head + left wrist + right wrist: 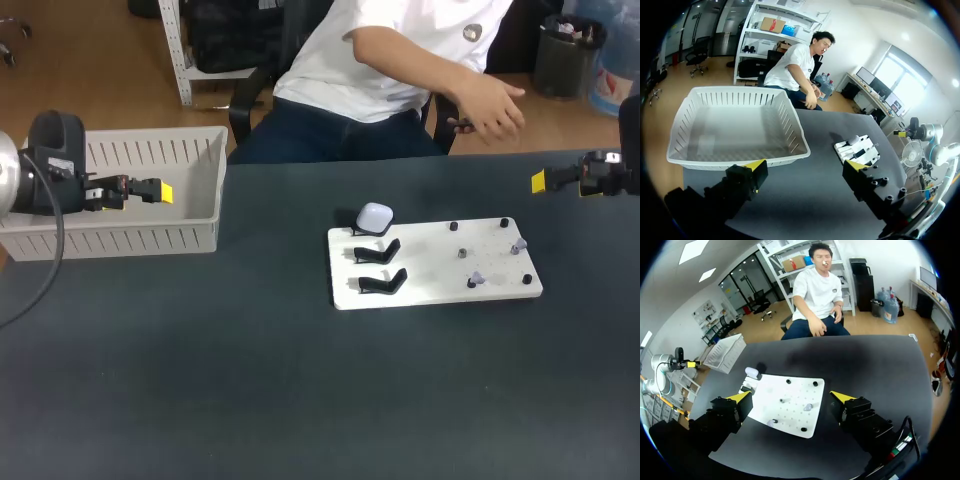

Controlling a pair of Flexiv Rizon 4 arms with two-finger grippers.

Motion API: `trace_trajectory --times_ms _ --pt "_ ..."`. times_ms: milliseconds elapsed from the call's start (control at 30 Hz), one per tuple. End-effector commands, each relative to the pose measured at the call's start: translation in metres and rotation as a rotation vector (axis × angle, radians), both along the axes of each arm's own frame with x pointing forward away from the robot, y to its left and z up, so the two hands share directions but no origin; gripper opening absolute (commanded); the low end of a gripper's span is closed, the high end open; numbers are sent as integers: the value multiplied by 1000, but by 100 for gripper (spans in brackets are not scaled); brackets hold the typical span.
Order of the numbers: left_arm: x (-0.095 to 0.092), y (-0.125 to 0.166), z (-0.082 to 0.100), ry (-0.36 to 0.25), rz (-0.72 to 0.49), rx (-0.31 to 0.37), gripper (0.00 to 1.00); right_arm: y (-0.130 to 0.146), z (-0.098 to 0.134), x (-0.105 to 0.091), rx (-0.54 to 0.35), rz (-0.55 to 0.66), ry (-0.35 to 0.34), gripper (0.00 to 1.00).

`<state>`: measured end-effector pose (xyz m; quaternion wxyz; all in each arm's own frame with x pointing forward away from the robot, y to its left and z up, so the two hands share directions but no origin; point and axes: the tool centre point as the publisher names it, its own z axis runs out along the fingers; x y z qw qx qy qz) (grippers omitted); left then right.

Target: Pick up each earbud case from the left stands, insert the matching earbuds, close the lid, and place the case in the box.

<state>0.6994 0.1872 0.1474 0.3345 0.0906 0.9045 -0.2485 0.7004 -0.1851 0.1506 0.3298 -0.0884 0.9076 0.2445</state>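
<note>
A white earbud case [375,217] sits shut on the rearmost of three black stands at the left end of a white board [435,285]. The other two stands [380,267] are bare. Two small pale earbuds [519,245] stand on pegs at the board's right end. My left gripper [160,190] hangs open and holds nothing over the white basket [120,240] at the far left. My right gripper [540,181] is open and holds nothing above the table's far right, behind the board. In the right wrist view the case [753,373] and board [790,390] lie ahead of the open right gripper [791,397].
In the left wrist view the basket [685,120] lies ahead of the open left gripper [805,167], and nothing shows inside it. The board [867,150] lies well off to its right. Dark tabletop [250,380] surrounds the board.
</note>
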Motion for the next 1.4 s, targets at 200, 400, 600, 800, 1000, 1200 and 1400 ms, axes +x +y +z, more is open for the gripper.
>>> trace_trajectory --times_ms 200,400,600,800,1000,1200,1400 --pt "1 -2 2 10 5 11 100 0 0 0 -2 0 0 100" --pt "1 -2 2 10 5 11 100 0 0 0 -2 0 0 100" --pt "4 -9 6 -142 -252 -103 100 0 0 0 -2 0 0 100" --pt "6 -18 10 -399 -593 -232 100 0 0 0 -2 0 0 100" --pt "0 -28 20 -545 -861 -235 100 0 0 0 -2 0 0 100" --pt "0 -36 27 -567 -917 -186 100 0 0 0 -2 0 0 100" --pt "0 -36 27 -567 -917 -186 100 0 0 0 -2 0 0 100"
